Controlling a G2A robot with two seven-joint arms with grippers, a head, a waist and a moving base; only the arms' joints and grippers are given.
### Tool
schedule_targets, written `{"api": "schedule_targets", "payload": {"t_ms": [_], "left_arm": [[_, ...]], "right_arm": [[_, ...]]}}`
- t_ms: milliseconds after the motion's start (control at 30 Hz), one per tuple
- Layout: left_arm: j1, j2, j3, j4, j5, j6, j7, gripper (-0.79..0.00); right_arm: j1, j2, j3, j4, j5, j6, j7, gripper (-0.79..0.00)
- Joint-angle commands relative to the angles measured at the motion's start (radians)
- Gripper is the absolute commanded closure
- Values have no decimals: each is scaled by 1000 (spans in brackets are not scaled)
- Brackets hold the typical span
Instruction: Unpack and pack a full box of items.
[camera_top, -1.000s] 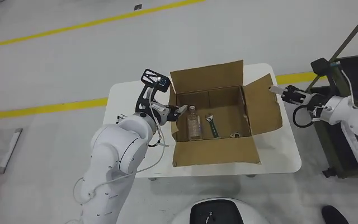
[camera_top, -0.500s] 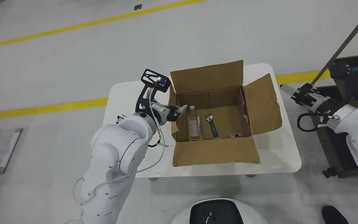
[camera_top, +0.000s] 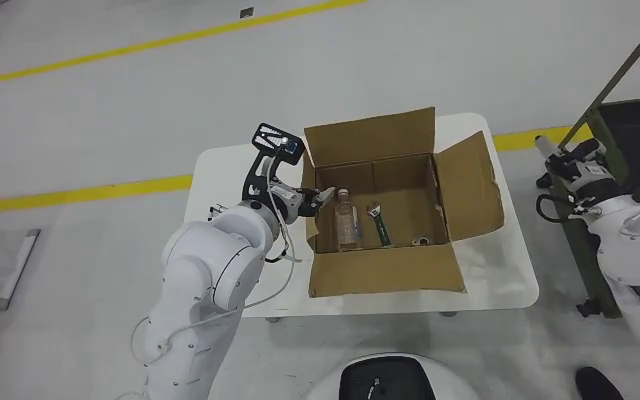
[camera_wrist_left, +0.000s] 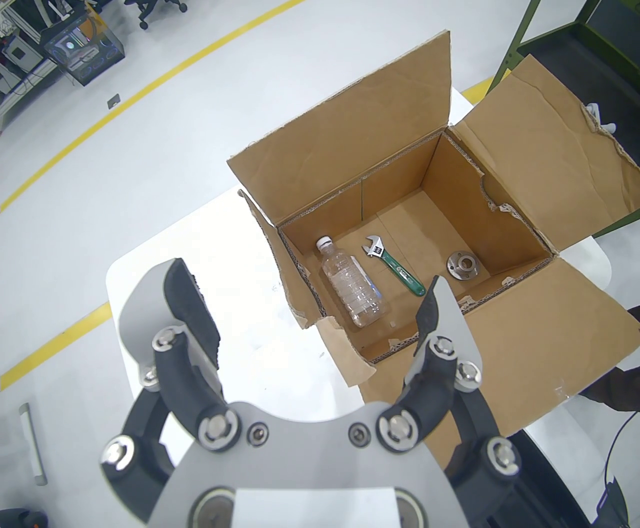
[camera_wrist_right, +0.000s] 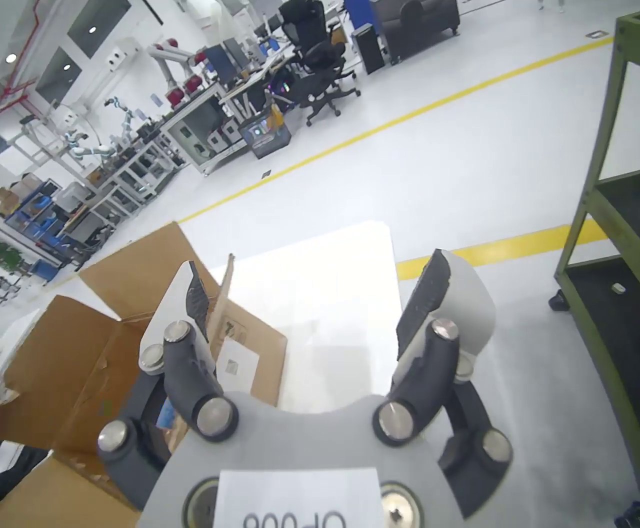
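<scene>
Box (camera_wrist_left: 400, 170): sat open on the white table (camera_top: 225, 175), all four flaps folded out, one side flap torn at the edge.
Bottle (camera_wrist_left: 352, 287): lay flat on the box floor, by the wall nearest the left arm; clear, with a white cap.
Wrench (camera_wrist_left: 395, 267): lay just beside the bottle, not touching it; green handle, silver head.
Metal ring (camera_wrist_left: 461, 264): lay flat on the box floor, past the wrench and apart from it; maybe a pipe part, too small to tell for sure.
Left gripper (camera_wrist_left: 310, 295): hung above the table right next to the box, fingers spread wide, nothing between them.
Right gripper (camera_wrist_right: 315, 275): hung over the floor off the other side of the table, well apart from the box, fingers spread wide, holding nothing.
Green rack (camera_wrist_right: 600, 150): stood on the floor close to the right gripper.
Yellow line (camera_top: 100, 190): ran along the floor past the table.
</scene>
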Motion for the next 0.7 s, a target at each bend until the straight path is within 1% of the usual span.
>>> {"api": "schedule_targets", "payload": {"t_ms": [0, 133, 267, 400, 500, 600, 633, 667], "left_arm": [[0, 0, 0, 0, 0, 0, 0, -785], [0, 0, 0, 0, 0, 0, 0, -785], [0, 0, 0, 0, 0, 0, 0, -785], [0, 0, 0, 0, 0, 0, 0, -785], [0, 0, 0, 0, 0, 0, 0, -785], [0, 0, 0, 0, 0, 0, 0, -785], [3, 0, -2, 2, 2, 1, 7, -727], [14, 2, -11, 9, 17, 3, 28, -493]], "right_arm": [[19, -5, -29, 43, -22, 6, -18, 0], [71, -20, -106, 114, -34, -7, 9, 0], [136, -35, -196, 166, -60, -83, 55, 0], [173, -47, -263, 168, -72, -169, 97, 0], [186, -53, -290, 164, -76, -209, 119, 0], [190, -58, -299, 143, -72, -236, 113, 0], [189, -59, -300, 133, -79, -240, 115, 0], [187, -59, -300, 119, -87, -247, 117, 0]]}}
